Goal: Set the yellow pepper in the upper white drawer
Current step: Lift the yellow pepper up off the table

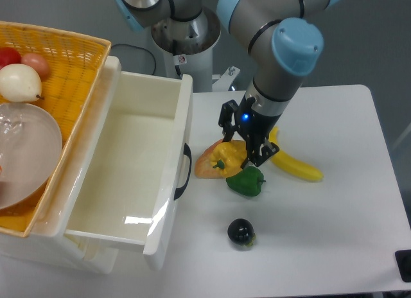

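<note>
1. The black two-finger gripper hangs from the grey and light-blue arm, tilted, with its fingers pinching the small glossy yellow bell pepper, which looks raised high above the white table
2. Just under and a touch to the right of the gripper lies a glossy green pepper; whether the yellow pepper touches it cannot be told
3. Behind the held pepper, on the gripper's left side in the picture, an orange-brown piece of bread rests on the table
4. To the right of the gripper a long yellow banana lies on the table, partly hidden by the arm
5. Below the gripper, well apart, sits a small round black fruit
6. Left of the gripper stands the large glossy white plastic drawer box, pulled open, its black curved handle facing the gripper; nothing shows inside it
7. Further left, against the drawer, a yellow wicker basket holds a pinkish plate, a pale pear and red fruit
</note>
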Motion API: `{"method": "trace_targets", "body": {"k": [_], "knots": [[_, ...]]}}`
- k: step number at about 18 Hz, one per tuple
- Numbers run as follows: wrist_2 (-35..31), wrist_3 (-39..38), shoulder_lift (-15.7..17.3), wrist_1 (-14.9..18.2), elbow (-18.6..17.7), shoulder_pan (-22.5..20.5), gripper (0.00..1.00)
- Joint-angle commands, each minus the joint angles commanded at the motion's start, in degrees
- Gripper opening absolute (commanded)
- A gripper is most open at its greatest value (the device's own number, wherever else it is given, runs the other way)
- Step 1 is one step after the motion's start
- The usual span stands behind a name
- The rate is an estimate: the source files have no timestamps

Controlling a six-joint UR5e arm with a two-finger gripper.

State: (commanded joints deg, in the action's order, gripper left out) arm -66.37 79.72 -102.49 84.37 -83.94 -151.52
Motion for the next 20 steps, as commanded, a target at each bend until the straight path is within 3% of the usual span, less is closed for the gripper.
{"method": "trace_targets", "body": {"k": [3, 6, 14, 20], "knots": [[2.99, -2.01, 1.15, 0.79, 0.17, -1.32, 0.37], [7.04, -7.46, 1.93, 3.78, 0.61, -1.94, 0.37], [13.28, -14.32, 5.19, 5.97, 0.44, -2.91, 0.37], [17.50, -25.56, 6.42, 7.30, -0.26, -2.03, 0.38]]}}
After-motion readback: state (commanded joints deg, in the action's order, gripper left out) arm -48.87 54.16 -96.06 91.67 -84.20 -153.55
